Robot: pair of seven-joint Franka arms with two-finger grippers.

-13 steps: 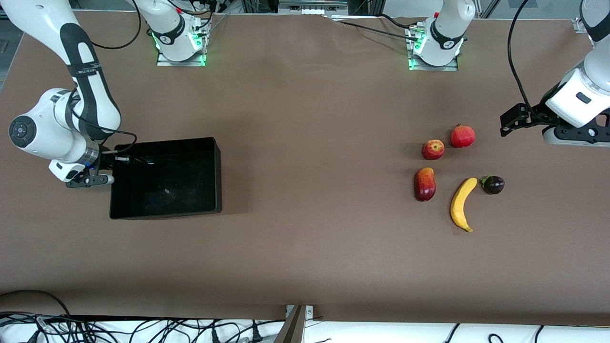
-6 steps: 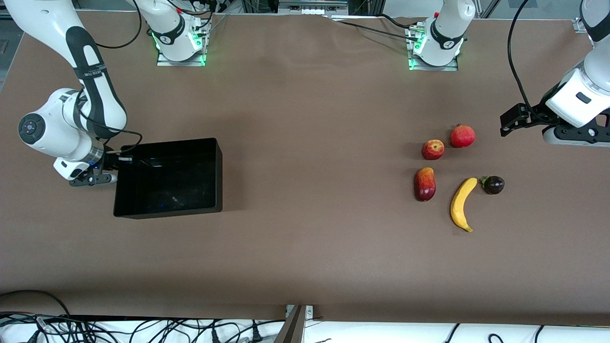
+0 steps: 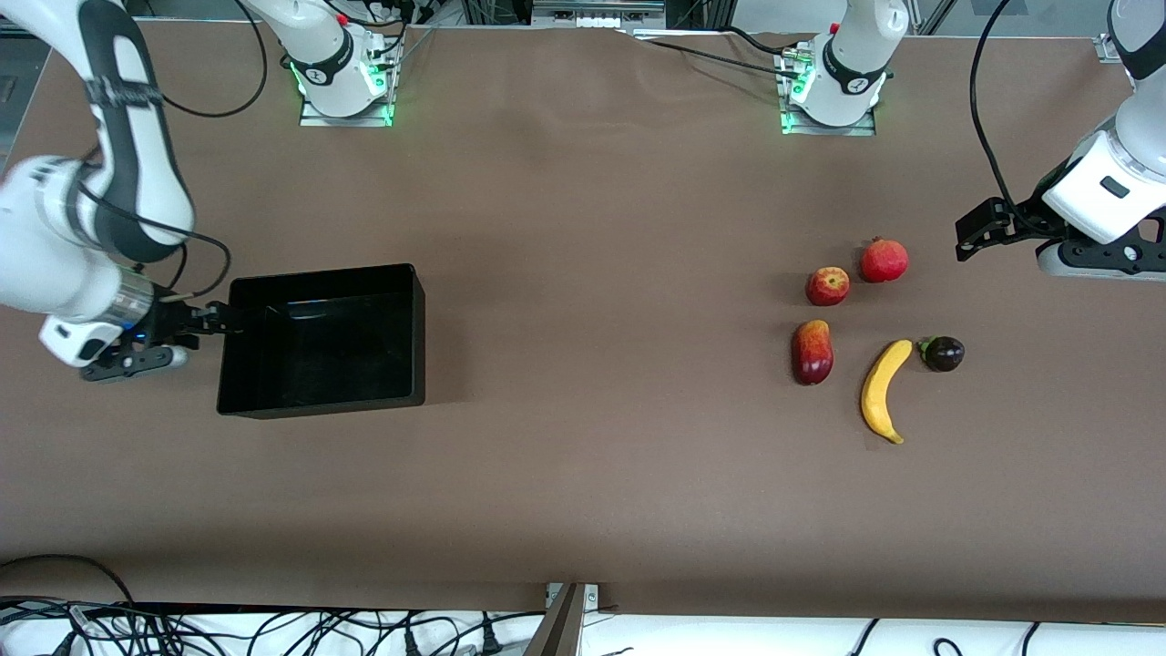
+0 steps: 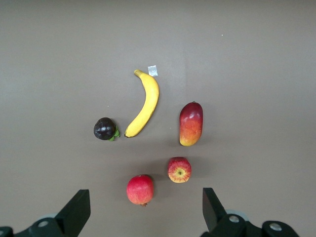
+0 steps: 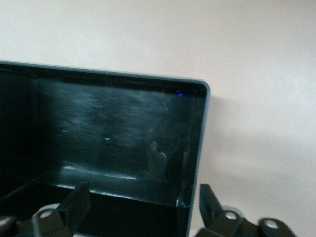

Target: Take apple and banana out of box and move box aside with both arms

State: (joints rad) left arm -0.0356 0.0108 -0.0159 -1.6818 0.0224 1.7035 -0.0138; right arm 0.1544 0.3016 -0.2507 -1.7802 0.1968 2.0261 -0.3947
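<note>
The black box [image 3: 416,337] sits open-top and empty toward the right arm's end of the table. My right gripper [image 3: 221,321] is open at the box's end wall, one finger over the inside and one outside; it grips nothing. The right wrist view shows that gripper [image 5: 143,210] and the box's wall [image 5: 198,143]. The yellow banana [image 3: 884,390] and the small red-yellow apple [image 3: 827,286] lie on the table toward the left arm's end. My left gripper [image 3: 971,239] is open and empty, up over the table beside the fruits. Its wrist view shows the gripper [image 4: 143,217], the banana [image 4: 144,103] and the apple [image 4: 179,169].
A dark-red mango [image 3: 813,352] lies beside the banana, a red pomegranate [image 3: 884,261] beside the apple, and a small dark purple fruit [image 3: 943,353] at the banana's tip. Brown table surface [image 3: 601,319] spreads between box and fruits.
The box slid a little toward the left arm's end, then stopped. My right gripper let go of its wall and the right arm drew back. The left arm has not moved.
</note>
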